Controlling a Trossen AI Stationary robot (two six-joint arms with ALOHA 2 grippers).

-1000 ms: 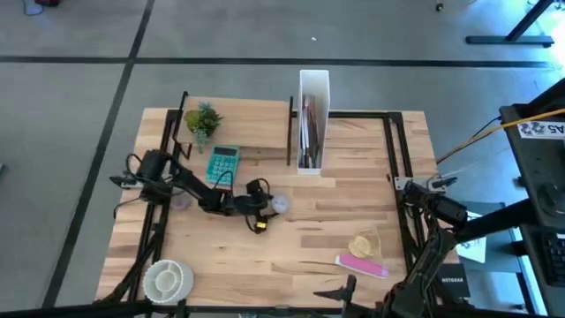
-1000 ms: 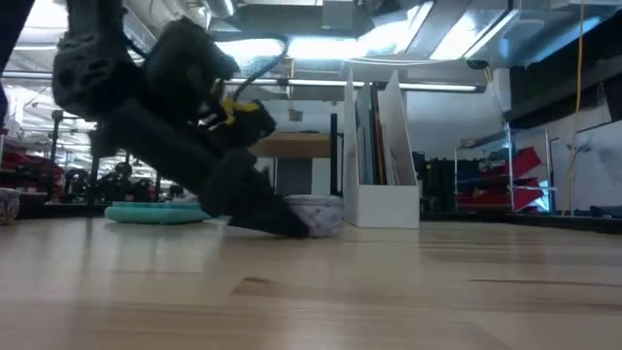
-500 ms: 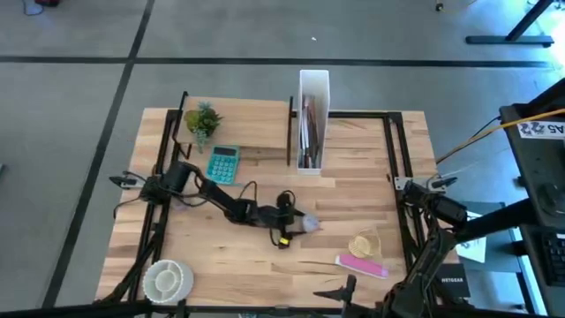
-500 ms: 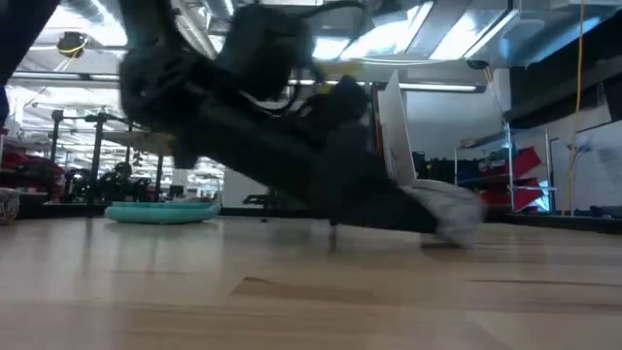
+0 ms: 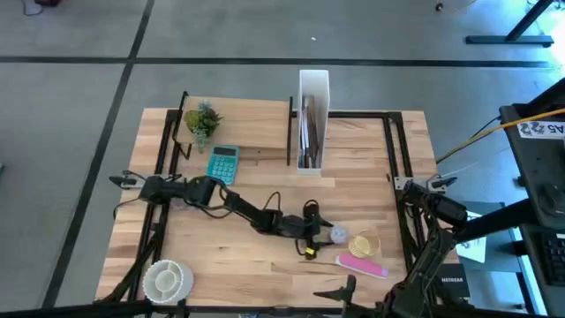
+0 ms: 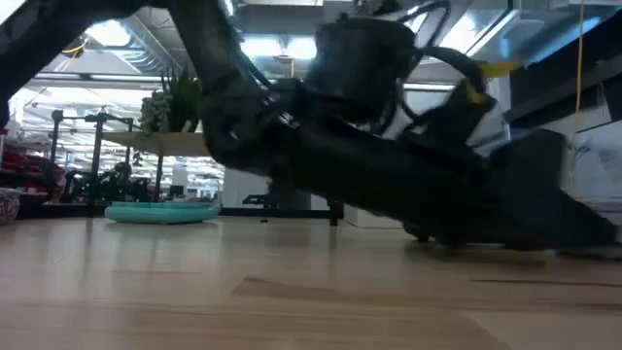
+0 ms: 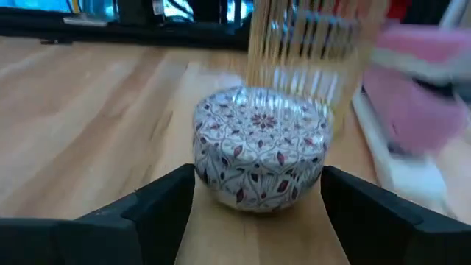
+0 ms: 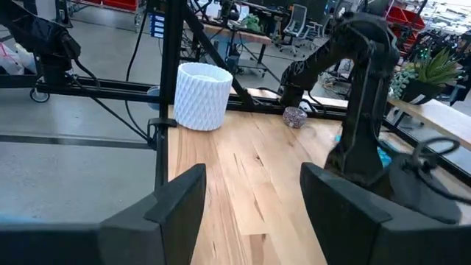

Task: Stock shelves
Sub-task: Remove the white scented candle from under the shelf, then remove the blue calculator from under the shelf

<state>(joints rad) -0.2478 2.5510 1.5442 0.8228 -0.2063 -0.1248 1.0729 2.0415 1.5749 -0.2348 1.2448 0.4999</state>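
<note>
The shelf (image 5: pixel 237 124) stands at the far left part of the table (image 5: pixel 353 168), a low light-wood board on thin black posts. A small potted plant (image 5: pixel 203 120) sits on the shelf's left end, and a teal calculator (image 5: pixel 222 164) lies on the table just in front of the shelf. Touching the shelf's right end stands a tall white file box (image 5: pixel 311 120) with papers in it.

Well away from the shelf, toward the table's near right, the left arm stretches low across the wood, and the left gripper (image 5: pixel 323 234) rests at a small round tin (image 7: pixel 259 147) with a red and grey floral pattern. In the left wrist view the two dark fingers (image 7: pixel 165 202) stand on either side of the tin, right against its sides, so the hand is clamping it. Just past the tin, farther from the shelf, is a clear yellowish cup (image 5: pixel 364 244), and beside that a pink flat object (image 5: pixel 362 266) on a white base.

A white ribbed bowl (image 5: pixel 167 278) sits at the near left corner, in front of the shelf and well apart from it.

The right gripper (image 8: pixel 250 195) waits over the table's near edge, right of the middle, its fingers parted and holding nothing
</note>
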